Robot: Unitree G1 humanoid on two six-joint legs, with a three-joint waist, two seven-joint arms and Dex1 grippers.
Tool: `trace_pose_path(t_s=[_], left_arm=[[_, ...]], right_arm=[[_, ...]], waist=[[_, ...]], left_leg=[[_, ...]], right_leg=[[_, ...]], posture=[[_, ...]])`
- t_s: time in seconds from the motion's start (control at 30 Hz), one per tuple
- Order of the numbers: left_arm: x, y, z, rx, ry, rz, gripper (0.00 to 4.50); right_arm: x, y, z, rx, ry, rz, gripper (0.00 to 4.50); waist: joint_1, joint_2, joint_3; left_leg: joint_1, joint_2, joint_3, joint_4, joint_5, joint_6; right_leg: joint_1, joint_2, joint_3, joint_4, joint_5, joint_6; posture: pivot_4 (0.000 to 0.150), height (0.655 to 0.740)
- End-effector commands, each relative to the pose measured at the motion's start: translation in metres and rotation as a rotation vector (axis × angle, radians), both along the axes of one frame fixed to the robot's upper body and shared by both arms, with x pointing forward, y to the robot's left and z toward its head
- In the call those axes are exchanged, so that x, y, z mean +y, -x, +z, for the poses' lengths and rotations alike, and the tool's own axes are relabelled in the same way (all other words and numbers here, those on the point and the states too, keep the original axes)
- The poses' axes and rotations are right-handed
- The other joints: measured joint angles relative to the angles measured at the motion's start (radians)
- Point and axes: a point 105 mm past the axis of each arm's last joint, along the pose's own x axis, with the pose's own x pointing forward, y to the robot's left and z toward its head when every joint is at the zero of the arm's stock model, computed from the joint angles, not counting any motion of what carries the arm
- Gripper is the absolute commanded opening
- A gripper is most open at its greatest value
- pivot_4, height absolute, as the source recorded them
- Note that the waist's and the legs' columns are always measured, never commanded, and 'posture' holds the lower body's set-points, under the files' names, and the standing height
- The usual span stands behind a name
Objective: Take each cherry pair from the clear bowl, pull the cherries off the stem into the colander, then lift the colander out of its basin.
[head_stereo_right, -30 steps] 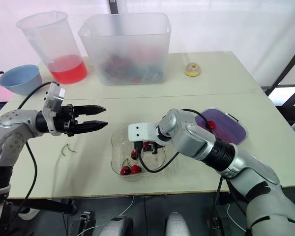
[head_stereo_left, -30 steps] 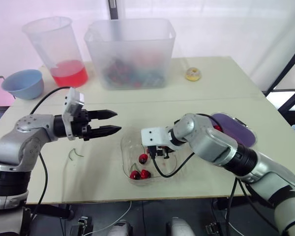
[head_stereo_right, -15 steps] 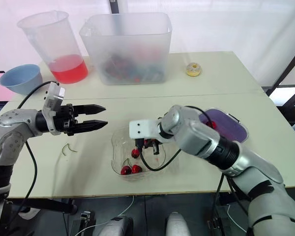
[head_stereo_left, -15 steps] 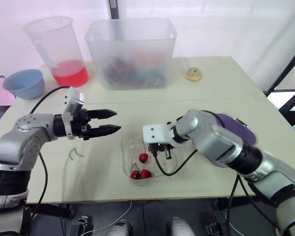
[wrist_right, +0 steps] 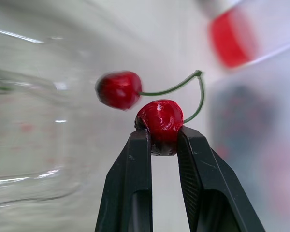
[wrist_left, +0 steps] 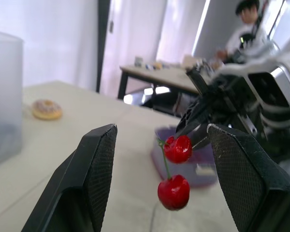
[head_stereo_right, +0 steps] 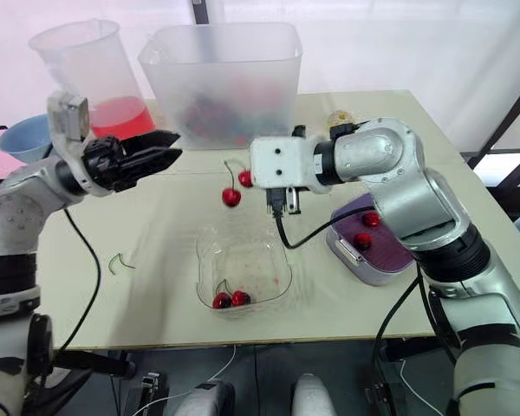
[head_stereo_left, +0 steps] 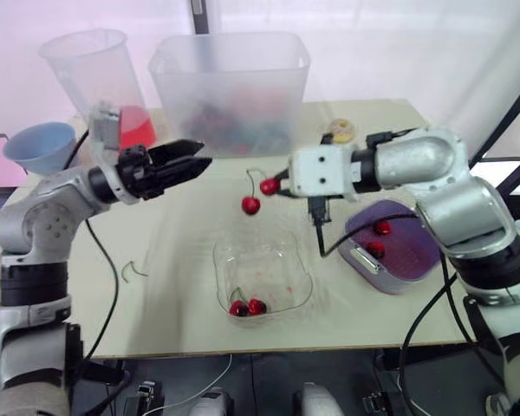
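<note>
The pair (head_stereo_left: 258,195) is light and small, but treat it as delicate. The fruit looks soft and glossy, so it can bruise or slip under a hard squeeze, and the thin green stem (wrist_right: 169,88) is probably the part that gives first. That suits the job, since a steady pull on a cherry should free it without much force. Your right gripper (wrist_right: 157,137) has its jaws drawn narrow, pinching one cherry of the pair across its round body. The other cherry hangs free on the stem, a little lower and on the side toward your left gripper (head_stereo_left: 199,156). The pair hangs in the air above the far edge of the bowl (head_stereo_left: 305,286), touching nothing else. Your left gripper is raised above and to the left of the bowl with its jaws spread wide and empty. Its tips point at the pair but are not yet near it, and in the left wrist view the two cherries sit framed between its fingers (wrist_left: 99,159), farther on. The free cherry looks like the best place to take hold, gripped across its middle rather than by the stem. The colander (head_stereo_left: 416,256) sits just right of the bowl with two cherries in it, so carry the pair over there before you pull. Another pair (head_stereo_left: 247,307) lies at the bowl's near edge.
</note>
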Motion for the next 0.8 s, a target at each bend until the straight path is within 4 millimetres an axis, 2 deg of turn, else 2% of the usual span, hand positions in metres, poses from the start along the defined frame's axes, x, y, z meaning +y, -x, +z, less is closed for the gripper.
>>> trace_pose_path(t_s=[0.03,0.13,0.27,0.4,0.6,0.77,0.8], left_arm=[[-0.009,-0.005,0.017,-0.028,0.056,0.049,3.14],[-0.02,-0.007,0.013,-0.005,0.051,0.045,3.14],[-0.026,-0.009,0.021,0.004,0.094,0.039,3.14],[-0.046,-0.014,0.013,0.039,0.081,0.044,3.14],[-0.055,-0.019,0.018,0.053,0.098,0.057,3.14],[-0.061,-0.024,0.013,0.072,0.09,0.077,3.14],[-0.062,-0.025,0.013,0.075,0.09,0.08,2.89]], right_arm=[[-0.002,-0.008,0.016,-0.26,-0.042,-0.085,0.57],[-0.002,-0.013,0.018,-0.4,-0.028,-0.125,0.57],[-0.001,-0.015,0.009,-0.427,-0.013,-0.135,0.57],[0.001,-0.013,0.001,-0.51,0.053,-0.119,0.57],[0.01,-0.009,0.001,-0.523,0.029,-0.096,0.57],[0.014,-0.007,0.002,-0.51,0.005,-0.086,0.57],[0.015,-0.007,0.002,-0.511,0.004,-0.081,0.54]], waist=[[0.0,0.0,0.0],[-0.003,0.0,0.0],[-0.003,0.0,0.0],[0.001,0.0,0.0],[-0.003,0.0,0.0],[-0.002,0.0,0.0],[-0.002,0.0,0.0]], left_leg=[[0.0,0.0,0.0,0.0,0.0,0.0],[-0.001,-0.001,0.001,0.0,0.0,0.0],[-0.001,-0.001,0.002,0.0,0.0,0.0],[-0.001,-0.001,0.002,0.0,0.0,0.0],[-0.001,-0.001,0.002,0.0,0.0,0.0],[-0.001,-0.001,0.002,0.0,0.0,0.0],[-0.001,-0.001,0.002,0.0,0.0,0.0]], right_leg=[[0.0,0.0,0.0,0.0,0.0,0.0],[-0.001,-0.001,0.0,0.003,0.0,0.0],[-0.003,0.0,0.0,0.004,0.0,0.0],[-0.001,-0.001,0.0,0.004,0.0,0.0],[-0.002,0.0,0.0,0.004,0.0,0.0],[-0.002,0.0,0.0,0.004,0.0,0.0],[-0.002,0.0,0.0,0.004,0.0,0.0]], posture=[[0.15,0.74],[0.15,0.74],[0.15,0.74],[0.15,0.74],[0.15,0.74],[0.15,0.74],[0.15,0.74]])
